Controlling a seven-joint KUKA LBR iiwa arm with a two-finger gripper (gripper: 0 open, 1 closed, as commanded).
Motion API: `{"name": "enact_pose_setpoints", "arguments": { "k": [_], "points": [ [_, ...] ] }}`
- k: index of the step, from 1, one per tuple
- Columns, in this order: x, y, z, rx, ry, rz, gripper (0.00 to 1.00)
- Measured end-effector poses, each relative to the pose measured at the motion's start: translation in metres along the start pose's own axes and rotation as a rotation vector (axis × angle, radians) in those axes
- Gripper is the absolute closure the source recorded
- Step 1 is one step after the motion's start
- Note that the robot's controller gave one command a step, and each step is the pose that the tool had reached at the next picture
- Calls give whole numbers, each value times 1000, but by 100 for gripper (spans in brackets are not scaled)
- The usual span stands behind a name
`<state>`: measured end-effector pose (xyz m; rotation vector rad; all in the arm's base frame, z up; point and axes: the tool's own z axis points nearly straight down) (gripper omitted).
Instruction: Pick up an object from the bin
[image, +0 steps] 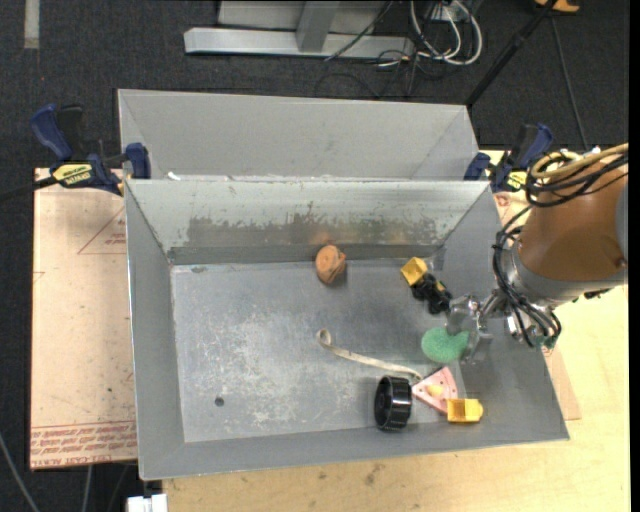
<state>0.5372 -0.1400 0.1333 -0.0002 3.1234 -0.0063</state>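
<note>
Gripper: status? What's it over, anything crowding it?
Gripper low at the right side of the bin, over the green round piece. Piece lying on the floor. Yellow-and-black piece behind, pink wedge in front, both apart from it.

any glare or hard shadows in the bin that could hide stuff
Camera view: even, soft light, no strong glare on the bin floor; a dull dark band runs along its far edge; only faint shadows under the brown lump and black cap; nothing looks hidden.
</note>
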Motion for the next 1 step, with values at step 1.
{"name": "enact_pose_setpoints", "arguments": {
  "k": [1],
  "points": [
    [6, 2, -20, -8, 26, 3, 100]
  ]
}}
